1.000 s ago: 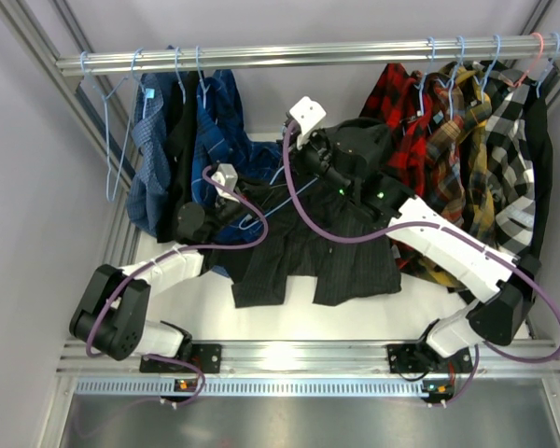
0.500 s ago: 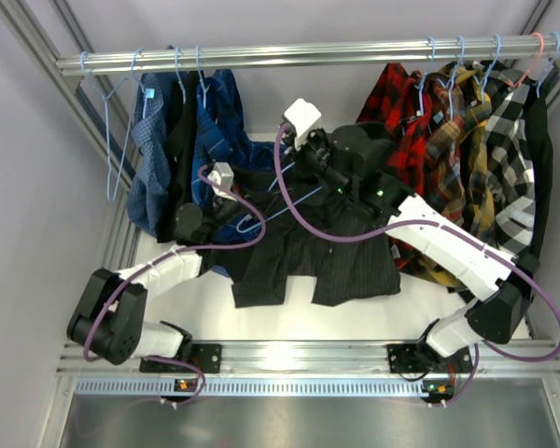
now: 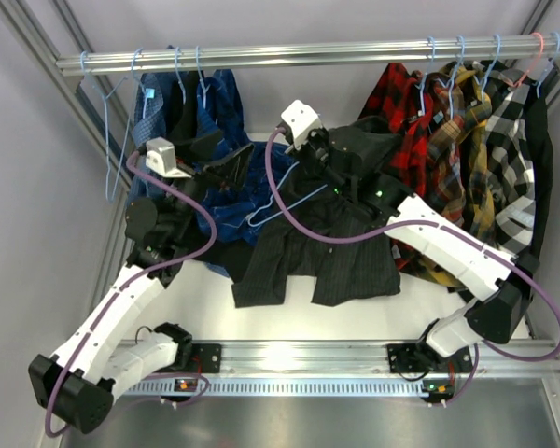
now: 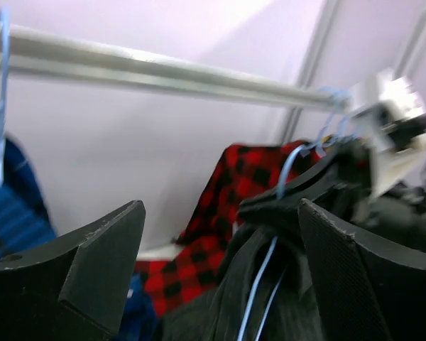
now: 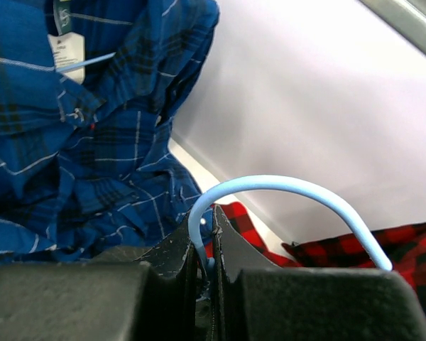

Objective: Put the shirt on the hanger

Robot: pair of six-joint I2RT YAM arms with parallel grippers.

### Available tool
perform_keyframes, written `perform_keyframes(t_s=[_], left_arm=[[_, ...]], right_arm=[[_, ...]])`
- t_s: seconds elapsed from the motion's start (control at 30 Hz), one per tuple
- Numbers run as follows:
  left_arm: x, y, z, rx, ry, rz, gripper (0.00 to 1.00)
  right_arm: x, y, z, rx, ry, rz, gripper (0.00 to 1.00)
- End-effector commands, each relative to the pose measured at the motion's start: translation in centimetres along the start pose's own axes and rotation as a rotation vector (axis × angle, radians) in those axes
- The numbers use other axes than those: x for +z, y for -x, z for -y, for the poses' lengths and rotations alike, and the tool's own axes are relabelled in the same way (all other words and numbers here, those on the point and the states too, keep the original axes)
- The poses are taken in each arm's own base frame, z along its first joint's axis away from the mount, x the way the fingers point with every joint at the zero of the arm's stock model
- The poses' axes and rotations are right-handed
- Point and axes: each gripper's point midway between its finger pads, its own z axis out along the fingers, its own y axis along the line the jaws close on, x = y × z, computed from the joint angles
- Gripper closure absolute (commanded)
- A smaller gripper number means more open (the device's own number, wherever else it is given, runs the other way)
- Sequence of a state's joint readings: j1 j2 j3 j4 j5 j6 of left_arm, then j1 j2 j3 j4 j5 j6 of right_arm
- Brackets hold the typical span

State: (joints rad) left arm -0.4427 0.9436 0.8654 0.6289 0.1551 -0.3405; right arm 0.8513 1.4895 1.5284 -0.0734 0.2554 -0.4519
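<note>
Right gripper (image 5: 211,238) is pinching hanger (image 5: 270,186) just under its hook; shirt (image 3: 327,252) is hanging below it. Left gripper (image 4: 220,241) is standing spread, empty, off to its left. Judgement: right should be holding hanger level while left is seating the shoulders.

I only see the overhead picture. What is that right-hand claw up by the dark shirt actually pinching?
Observer: Its wrist camera shows the right gripper shut on the hanger, clamping the curved light-blue wire.
Visitor: And the other claw?
Observer: The left gripper is open wide and holding nothing.
Visitor: What is it facing?
Observer: The shirt, dark cloth hanging off the blue wire, with a red plaid shirt behind it.
</note>
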Motion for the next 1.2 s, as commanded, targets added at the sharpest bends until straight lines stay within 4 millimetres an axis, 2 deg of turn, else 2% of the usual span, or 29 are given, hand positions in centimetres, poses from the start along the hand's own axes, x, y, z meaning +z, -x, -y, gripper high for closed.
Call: perform_keyframes(t_s=[0.0,0.07,0.13,0.2,0.27,0.33,0.37,0.43,0.47,0.6,0.63,0.67,0.7,0.8,0.93,1.0,1.07,1.1,1.17], left_arm=[[-1.1,-6.3,-4.6,-0.015,0.228,-0.228,0.09],[-1.3,-8.1,-6.3,-0.05,0.325,-0.288,0.11],[-1.9,-8.9,-8.1,-0.051,0.432,-0.314,0.14],[-3.0,-9.8,-9.0,-0.064,0.498,-0.359,0.16],[-3.9,-10.1,-8.3,-0.088,0.479,-0.379,0.16],[-5.4,-9.6,-6.7,-0.118,0.42,-0.369,0.16],[-6.0,-7.6,-5.7,-0.134,0.394,-0.318,0.16],[-7.4,-7.1,-5.0,-0.154,0.381,-0.312,0.2],[-7.9,-5.9,-4.2,-0.161,0.359,-0.289,0.22],[-9.9,-6.2,-2.8,-0.196,0.318,-0.326,0.23],[-10.3,-7.2,-2.2,-0.213,0.281,-0.356,0.23],[-10.5,-7.2,-1.2,-0.238,0.24,-0.366,0.23],[-10.8,-8.0,0.5,-0.269,0.149,-0.413,0.23],[-11.0,-10.0,2.2,-0.344,0.059,-0.487,0.24],[-10.1,-12.8,3.0,-0.441,0.014,-0.474,0.26],[-9.1,-13.9,3.2,-0.483,-0.012,-0.41,0.26],[-7.6,-14.6,3.2,-0.546,0.033,-0.327,0.28],[-7.7,-15.7,2.8,-0.566,0.076,-0.308,0.3],[-6.8,-16.2,2.8,-0.594,0.117,-0.22,0.28]], right_arm=[[-0.4,4.2,2.5,-0.015,-0.09,0.092,1.0],[-0.4,4.6,2.7,-0.01,-0.096,0.1,1.0],[-0.4,4.9,3.1,0.009,-0.11,0.107,1.0],[-0.3,5.4,3.7,0.046,-0.128,0.115,1.0],[0.2,5.3,3.6,0.055,-0.136,0.108,1.0],[0.5,5.4,3.8,0.055,-0.147,0.106,1.0],[1.2,4.7,3.5,0.052,-0.154,0.086,1.0],[1.6,4.7,3.6,0.049,-0.166,0.078,1.0],[2.0,4.3,3.5,0.049,-0.169,0.066,1.0],[2.5,4.6,3.7,0.049,-0.182,0.069,1.0],[2.5,4.9,4.1,0.047,-0.192,0.074,1.0],[2.6,4.8,4.2,0.045,-0.199,0.07,1.0],[2.6,5.0,4.4,0.046,-0.204,0.074,1.0],[2.7,5.3,4.7,0.038,-0.21,0.077,1.0],[2.5,5.8,5.2,0.032,-0.219,0.086,1.0],[2.5,6.0,5.6,0.036,-0.236,0.086,1.0],[2.4,6.1,5.9,0.057,-0.245,0.088,1.0],[2.4,6.3,6.0,0.081,-0.251,0.092,1.0],[2.3,6.4,6.0,0.1,-0.251,0.096,1.0]])
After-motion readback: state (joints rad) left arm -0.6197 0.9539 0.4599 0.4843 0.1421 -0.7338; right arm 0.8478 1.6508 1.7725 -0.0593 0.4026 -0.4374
